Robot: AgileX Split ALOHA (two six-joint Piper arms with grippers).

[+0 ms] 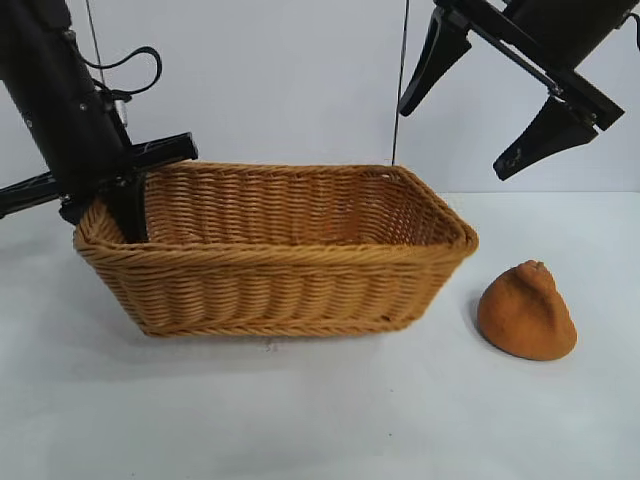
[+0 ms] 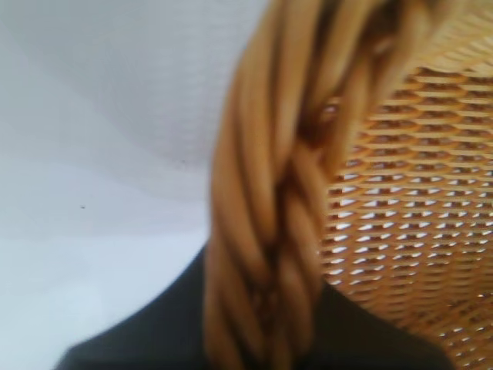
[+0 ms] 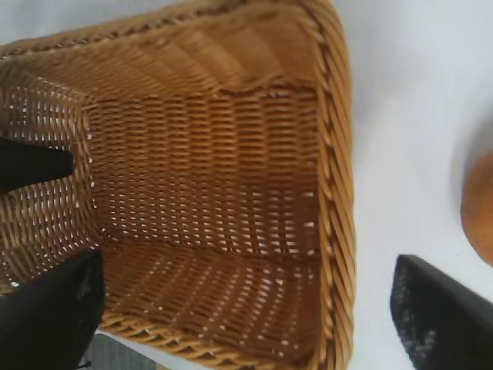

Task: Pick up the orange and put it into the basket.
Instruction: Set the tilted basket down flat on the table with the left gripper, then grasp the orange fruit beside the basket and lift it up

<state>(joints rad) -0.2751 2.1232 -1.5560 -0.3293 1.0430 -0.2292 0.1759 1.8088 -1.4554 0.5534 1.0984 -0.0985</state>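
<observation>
Lighting is bright, even and diffuse. The fist-sized dull orange-brown fruit (image 1: 526,312) casts a faint shadow. The left wrist view's braided tan wicker basket rim (image 2: 269,223) is blurred.

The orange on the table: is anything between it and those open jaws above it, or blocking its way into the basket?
Nothing visible. The orange lies in the open beside the basket; the right gripper hangs above with only air between. The basket's inside looks empty.

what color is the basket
Tan-brown woven wicker, with a braided rim; the basket shows best in the exterior view.
</observation>
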